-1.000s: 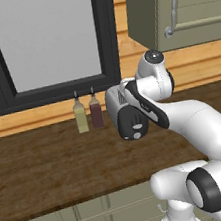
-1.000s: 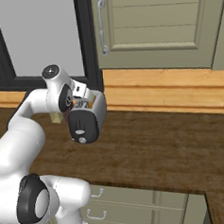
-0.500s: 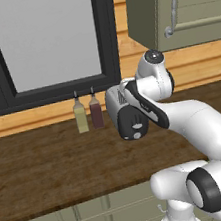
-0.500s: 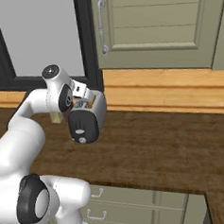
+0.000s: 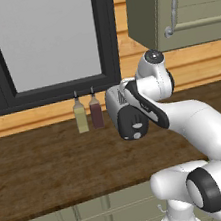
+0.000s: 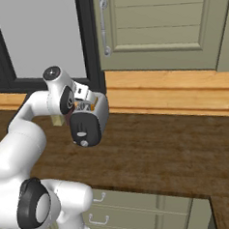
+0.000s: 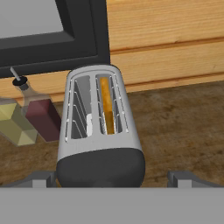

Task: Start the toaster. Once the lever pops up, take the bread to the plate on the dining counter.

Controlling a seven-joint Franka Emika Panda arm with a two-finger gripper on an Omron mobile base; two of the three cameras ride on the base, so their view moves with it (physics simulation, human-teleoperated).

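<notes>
Nothing had moved since the earlier frames: arm, base and scene all sat as they were. You had the gripper [image 7: 112, 180] spread wide w/ nothing in it, its 2 dark tips low in the hand view on either side of the toaster [image 7: 99, 131]. That toaster stood on the dark wood counter [image 5: 46, 168] just below the window frame [image 7: 83, 39], dark end panel toward the hand. The bread [image 7: 105, 105] sat edge-on in the right slot, approx level w/ the slot top; left slot looked bare.

Step in hand, as I judged it: starting the toaster, already done. Lever was clear to me in both base views, low on the dark end, hidden at the bottom edge of the hand view. Next you'd have needed to wait for that lever to pop up, then take the bread.

2 slim bottles [image 7: 26, 118] stood just beside the toaster's left, near enough to clip if you'd swung that way. Wall cabinet [image 6: 153, 21] hung above.
</notes>
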